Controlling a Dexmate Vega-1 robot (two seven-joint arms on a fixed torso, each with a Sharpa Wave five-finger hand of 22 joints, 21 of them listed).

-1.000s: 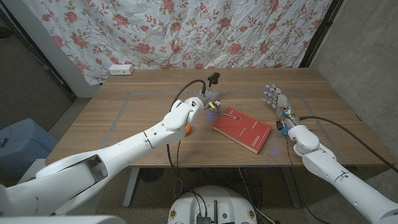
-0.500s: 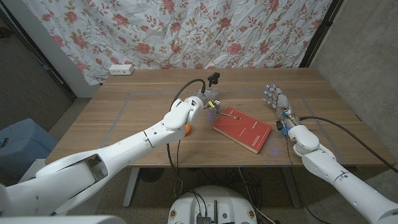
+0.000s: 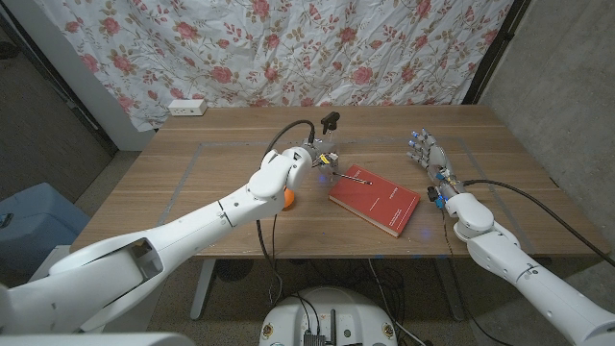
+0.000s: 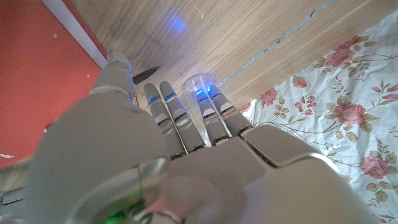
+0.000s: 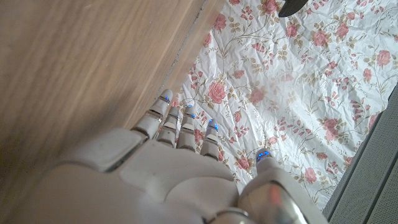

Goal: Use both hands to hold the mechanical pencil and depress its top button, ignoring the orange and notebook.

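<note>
The dark mechanical pencil (image 3: 357,177) lies on the far-left corner of the red notebook (image 3: 377,201). My left hand (image 3: 321,158) hangs right at the pencil's left end. In the left wrist view that hand (image 4: 168,143) reaches down with its fingers fairly straight. The pencil's dark tip (image 4: 146,74) shows between the thumb and the other fingers, and I cannot tell whether they grip it. My right hand (image 3: 427,152) stands to the right of the notebook with its fingers spread upward, holding nothing. The right wrist view shows it (image 5: 168,162) over bare wood.
An orange (image 3: 289,199) sits half hidden under my left forearm, left of the notebook (image 4: 37,81). A white power strip (image 3: 186,108) lies at the table's far left edge. A black cable loops up from my left wrist. A flowered curtain (image 5: 280,81) hangs behind the table.
My left hand has crept slightly up and left at the pencil's end, uncovering a little more of the orange. The pencil, notebook and right hand have stayed put.
</note>
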